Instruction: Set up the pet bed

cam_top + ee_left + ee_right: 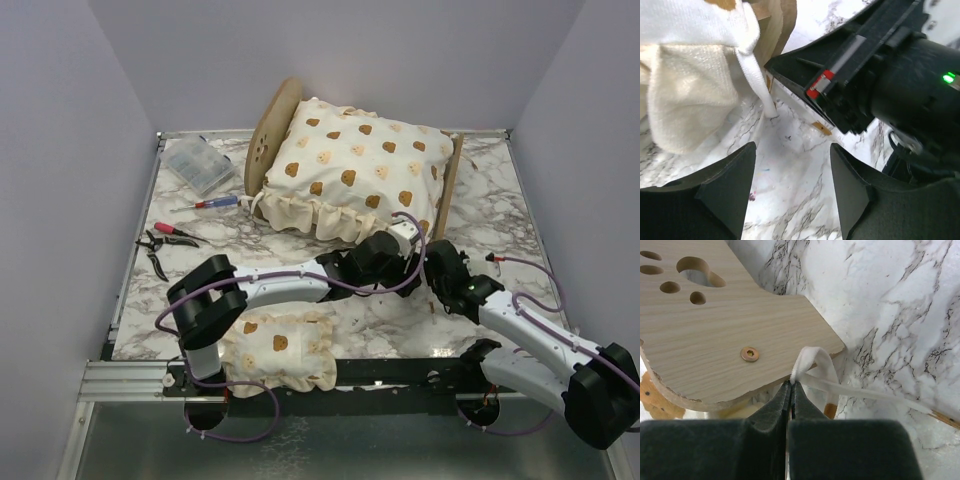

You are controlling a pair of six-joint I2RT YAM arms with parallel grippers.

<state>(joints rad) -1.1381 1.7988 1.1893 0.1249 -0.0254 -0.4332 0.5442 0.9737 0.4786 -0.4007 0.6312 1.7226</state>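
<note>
at the near right corner of the small light plywood pet bed (268,130), which stands at the back middle of the white marble-patterned bench (500,200) with the large cream bear-print ruffled cushion (360,165) lying on it, both arms crowd close together. we judge that the first hazard: the right wrist's black housing fills much of the left wrist view, so a swing by either arm could knock the other. the next is the thin white fabric tie (812,365), which is pinched only at the very tips. a hasty or sideways pull could slide it free, while a hard one could drag the light frame across the smooth bench or tug the cushion askew. another white strap (757,75) hangs loose from the cushion's corner down to the bench, and could be brushed aside or pushed under the frame. the right fingers (765,415) are pressed fully together on a loop of the tie, just beside the lower corner of a wooden panel of the bed with a paw-print cutout (695,270). the left fingers (725,195) stand partly apart, about midway, holding nothing and touching nothing that we can see, over bare bench near the hanging strap.
</note>
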